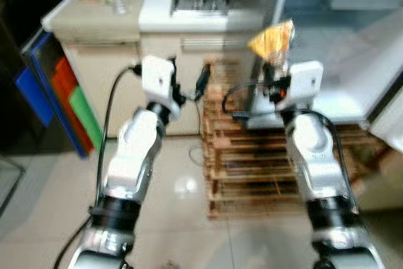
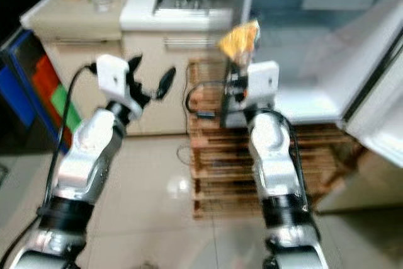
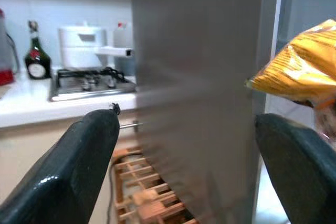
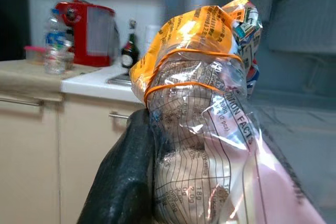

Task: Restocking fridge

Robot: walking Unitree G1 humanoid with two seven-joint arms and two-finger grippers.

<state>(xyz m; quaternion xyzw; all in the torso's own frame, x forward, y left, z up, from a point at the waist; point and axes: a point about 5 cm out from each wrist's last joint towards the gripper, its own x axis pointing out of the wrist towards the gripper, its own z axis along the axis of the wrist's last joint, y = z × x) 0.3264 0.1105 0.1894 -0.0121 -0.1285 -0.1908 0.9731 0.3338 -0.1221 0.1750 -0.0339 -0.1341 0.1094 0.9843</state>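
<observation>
I have the right gripper (image 1: 275, 67) clamped on a crinkly clear-and-orange plastic bag (image 1: 272, 41), banded shut with rubber bands and raised in front of the open fridge (image 1: 352, 48); the left gripper (image 2: 151, 80) is spread wide and empty beside it, near the wooden pallet stack (image 1: 252, 155). Main risk as I judge it: slick film sliding between the smooth black fingers, or the bag clipping the fridge door edge, though blur makes that gap hard to read.

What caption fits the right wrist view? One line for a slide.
Right gripper holds a rubber-banded food bag upright, kitchen counter and red appliance behind.
</observation>
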